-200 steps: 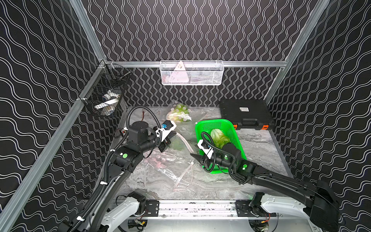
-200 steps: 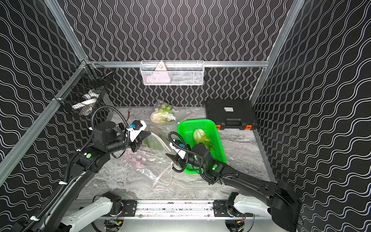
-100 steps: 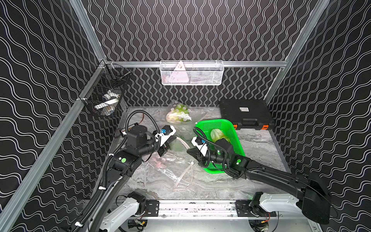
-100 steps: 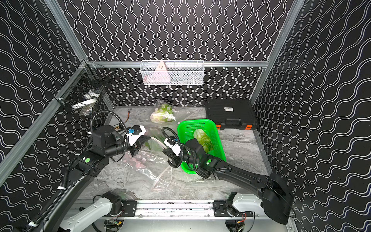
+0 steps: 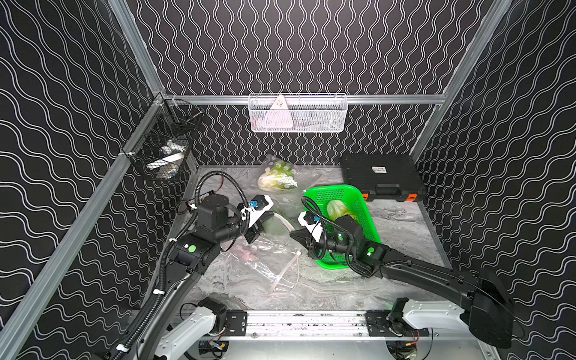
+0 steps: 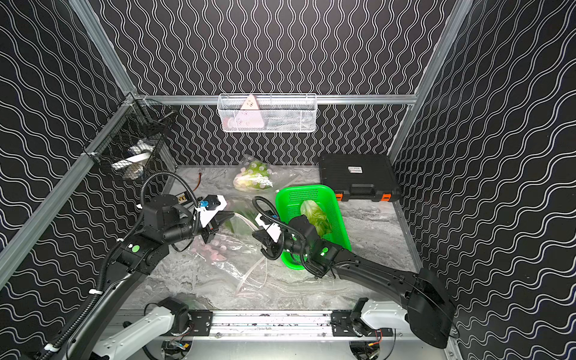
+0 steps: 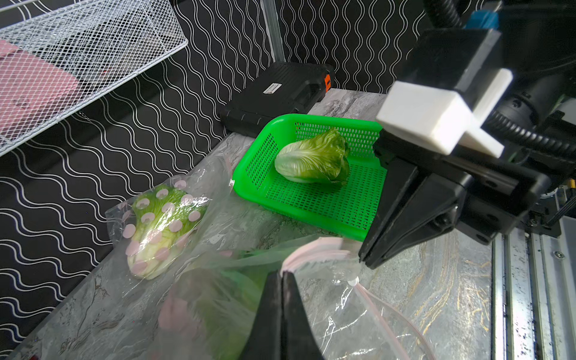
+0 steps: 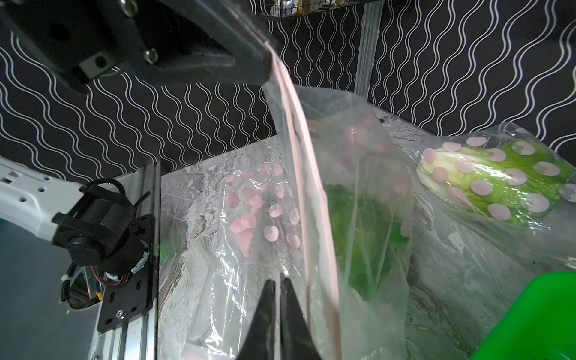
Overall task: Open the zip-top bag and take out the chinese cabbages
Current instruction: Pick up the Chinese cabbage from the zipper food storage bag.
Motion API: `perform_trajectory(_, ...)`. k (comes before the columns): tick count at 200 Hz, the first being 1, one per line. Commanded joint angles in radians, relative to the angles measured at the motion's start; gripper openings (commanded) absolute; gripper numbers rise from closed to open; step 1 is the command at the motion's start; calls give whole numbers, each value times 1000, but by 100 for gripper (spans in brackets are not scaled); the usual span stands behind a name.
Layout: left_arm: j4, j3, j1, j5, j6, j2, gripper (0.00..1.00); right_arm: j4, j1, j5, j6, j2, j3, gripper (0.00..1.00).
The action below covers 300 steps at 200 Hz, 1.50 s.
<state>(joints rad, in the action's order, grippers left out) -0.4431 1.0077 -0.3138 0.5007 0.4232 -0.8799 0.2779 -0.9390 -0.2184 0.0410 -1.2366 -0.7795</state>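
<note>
Zip-top bag [image 8: 358, 187] hangs from left fingers [image 7: 268, 318] clamped on its zip strip [image 8: 293, 124]; right fingers [image 8: 261, 311] pinch the bag alongside, seemingly to part it.

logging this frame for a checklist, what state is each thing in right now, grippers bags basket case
held zip-top bag: lifted by its pink zip strip, cabbage inside
left gripper: shut on that strip
right gripper: shut at the bag's edge, grip unclear
back bag: lying down, second cabbage inside
flat bag: mouth open, looks empty
green basket: holds one bare cabbage
black case: shut
</note>
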Motion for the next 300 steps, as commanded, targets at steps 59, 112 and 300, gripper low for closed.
perform_trajectory(59, -10, 19, 1, 13, 32, -12, 0, -29, -1, 56, 20, -52, -69, 8)
perform_trajectory(112, -7, 11, 2, 10, 29, -6, 0, -23, -1, 91, 17, -60, -74, 8)
perform_trajectory(300, -2, 8, 2, 7, 14, -11, 0, -25, -3, 100, 26, -82, -69, 8)
